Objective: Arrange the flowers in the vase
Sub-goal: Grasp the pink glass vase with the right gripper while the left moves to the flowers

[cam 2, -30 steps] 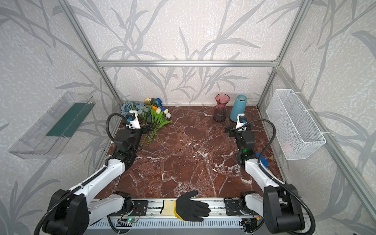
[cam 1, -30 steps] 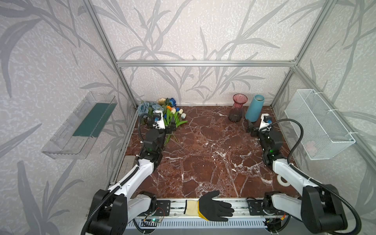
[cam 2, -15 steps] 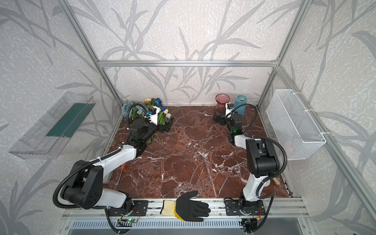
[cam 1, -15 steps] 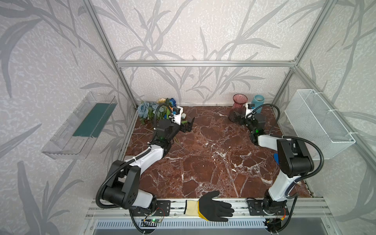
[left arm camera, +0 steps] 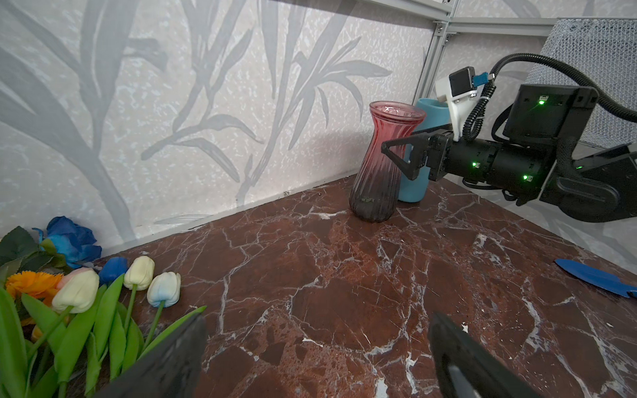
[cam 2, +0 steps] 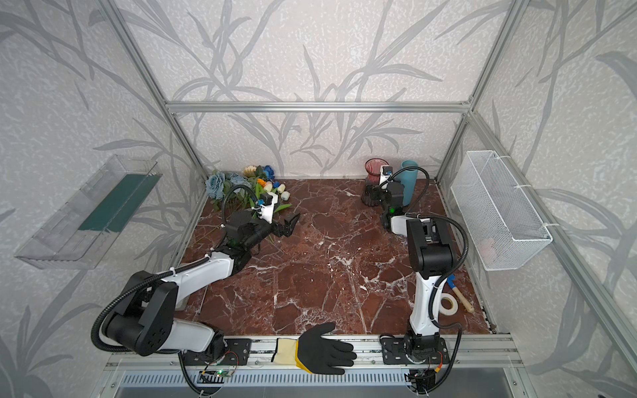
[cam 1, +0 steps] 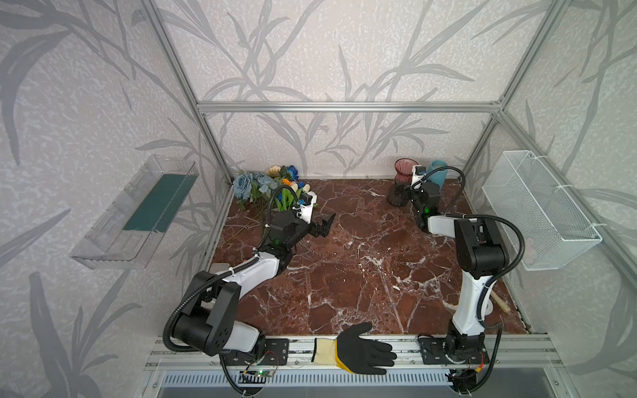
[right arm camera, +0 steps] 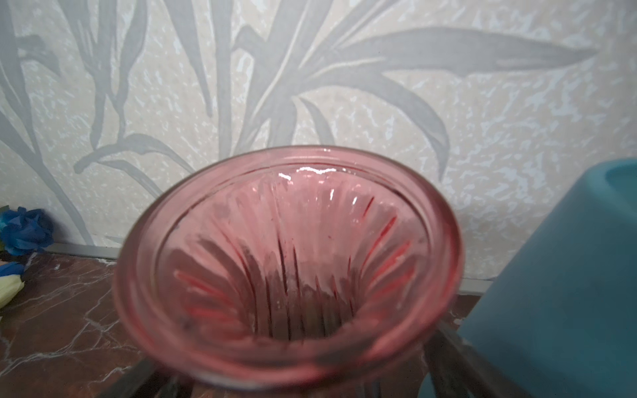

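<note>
Two vases crowd the 1 o'clock corner of the red-brown marble-patterned tabletop (cam 1: 344, 275): a ribbed pink glass vase (left arm camera: 370, 179), holding no stems, and a matte teal vase (cam 1: 437, 172) just beside it.

The right gripper (cam 1: 401, 194) has its jaws spread wide on either side of the pink vase's upper body. Whether they touch the glass cannot be told. If they squeeze off-centre, the slick ribbed glass may slip or tip. The outer finger has little room and could knock the teal vase.

The artificial flowers (cam 1: 275, 187) (blue roses, an orange marigold, pale tulips with green leaves) lie heaped at 11 o'clock. The left gripper (cam 1: 325, 225) hangs near them, jaws apart and empty, pointing toward 2 o'clock. The stems overlap, so a pinch on one will likely drag its neighbours along.
</note>
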`<state>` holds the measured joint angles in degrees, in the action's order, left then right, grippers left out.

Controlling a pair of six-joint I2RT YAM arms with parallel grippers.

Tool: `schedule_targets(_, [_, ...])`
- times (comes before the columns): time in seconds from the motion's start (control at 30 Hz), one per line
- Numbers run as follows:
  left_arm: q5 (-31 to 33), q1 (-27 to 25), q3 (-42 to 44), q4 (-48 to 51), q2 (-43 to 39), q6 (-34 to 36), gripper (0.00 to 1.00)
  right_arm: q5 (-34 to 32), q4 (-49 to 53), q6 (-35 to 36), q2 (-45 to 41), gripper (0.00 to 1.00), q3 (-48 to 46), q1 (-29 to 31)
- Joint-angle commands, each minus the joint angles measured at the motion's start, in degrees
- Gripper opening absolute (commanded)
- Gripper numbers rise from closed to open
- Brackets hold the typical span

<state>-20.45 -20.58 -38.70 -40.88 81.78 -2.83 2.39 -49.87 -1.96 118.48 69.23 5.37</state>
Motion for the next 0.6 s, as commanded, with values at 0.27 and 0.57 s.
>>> schedule_targets(0.27, [-1.0, -0.2, 1.6, -1.5, -2.8, 0.1, 0.99, -0.7, -5.3, 2.6, 8.7, 0.99, 10.0, 0.2])
schedule_targets(0.57, [0.0, -0.2, 2.0, -0.6, -4.4, 0.5, 0.99, 1.4, -9.9, 4.0, 10.9, 0.86, 10.2, 0.2])
